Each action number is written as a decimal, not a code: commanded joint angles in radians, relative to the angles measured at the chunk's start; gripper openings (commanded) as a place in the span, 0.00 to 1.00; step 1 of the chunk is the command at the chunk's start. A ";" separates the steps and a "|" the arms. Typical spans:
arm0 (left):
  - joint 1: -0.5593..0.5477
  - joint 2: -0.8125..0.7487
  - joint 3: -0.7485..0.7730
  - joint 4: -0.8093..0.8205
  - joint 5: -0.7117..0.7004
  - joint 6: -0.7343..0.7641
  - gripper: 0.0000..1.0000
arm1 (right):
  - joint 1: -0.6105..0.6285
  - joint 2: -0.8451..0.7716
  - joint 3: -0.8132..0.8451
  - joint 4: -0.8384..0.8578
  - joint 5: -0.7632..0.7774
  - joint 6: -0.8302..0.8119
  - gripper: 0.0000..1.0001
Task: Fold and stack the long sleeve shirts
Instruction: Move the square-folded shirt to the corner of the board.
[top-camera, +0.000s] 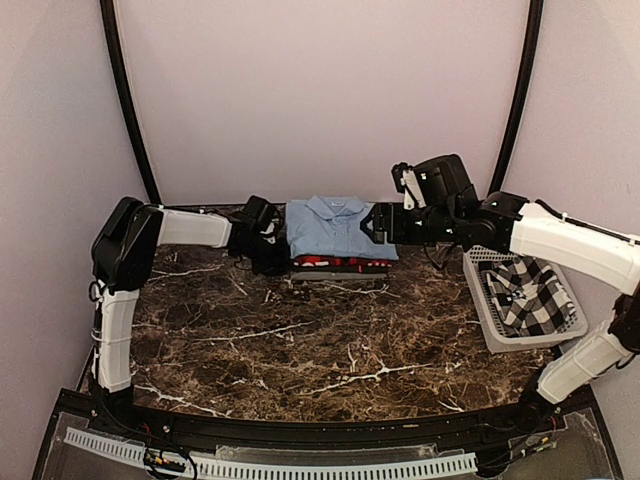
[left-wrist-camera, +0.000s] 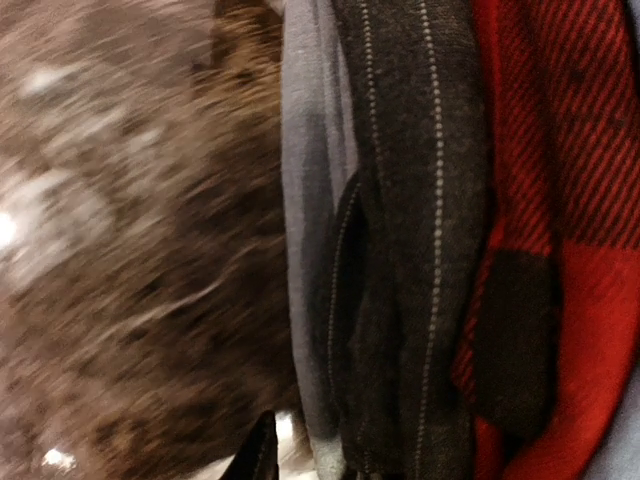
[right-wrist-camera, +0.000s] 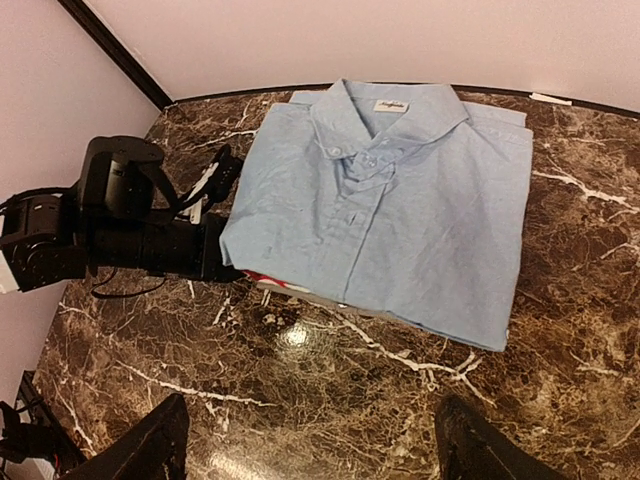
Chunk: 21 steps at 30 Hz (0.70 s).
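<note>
The light blue shirt (top-camera: 340, 225) lies folded with its buttoned front up and its collar at the far edge. It tops a pile at the back of the brown marbled worktop (top-camera: 300, 350). Directly beneath it, the folded red-and-black plaid shirt (top-camera: 340, 263) shows as a strip along the blue shirt's near edge. The left wrist view, pressed close to the pile's side, shows two more layers below the plaid: a dark pinstriped cloth (left-wrist-camera: 400, 250) and a grey cloth (left-wrist-camera: 300, 180). The worktop beside them is blurred.

The left hand (top-camera: 272, 240) sits at the blue shirt's left edge, against the side of the pile. From above, cloth hides its fingers, and its own camera catches only one dark fingertip (left-wrist-camera: 262, 450). I cannot tell whether it is released or clenched. The left arm (top-camera: 190, 228) reaches in level from the left of the shirt.

The right hand (right-wrist-camera: 312, 425) hangs in the air by the blue shirt's right side, apart from the cloth. Its two fingers (right-wrist-camera: 165, 440) are spread wide and released, holding nothing. In its own camera they frame bare worktop just off the shirt's near hem.

The black-and-white checked shirt (top-camera: 530, 295) lies crumpled in the white lattice basket (top-camera: 480, 305), well to the right of the blue shirt and nearer than it.
</note>
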 joint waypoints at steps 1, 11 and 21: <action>-0.035 0.119 0.156 0.023 0.044 -0.011 0.26 | -0.012 -0.040 -0.017 -0.006 0.013 -0.017 0.82; -0.074 0.462 0.746 -0.083 0.140 -0.001 0.25 | -0.027 -0.023 -0.014 -0.012 0.009 -0.020 0.82; -0.074 0.684 1.003 0.230 0.252 -0.165 0.24 | -0.066 -0.001 0.015 -0.043 -0.013 -0.046 0.82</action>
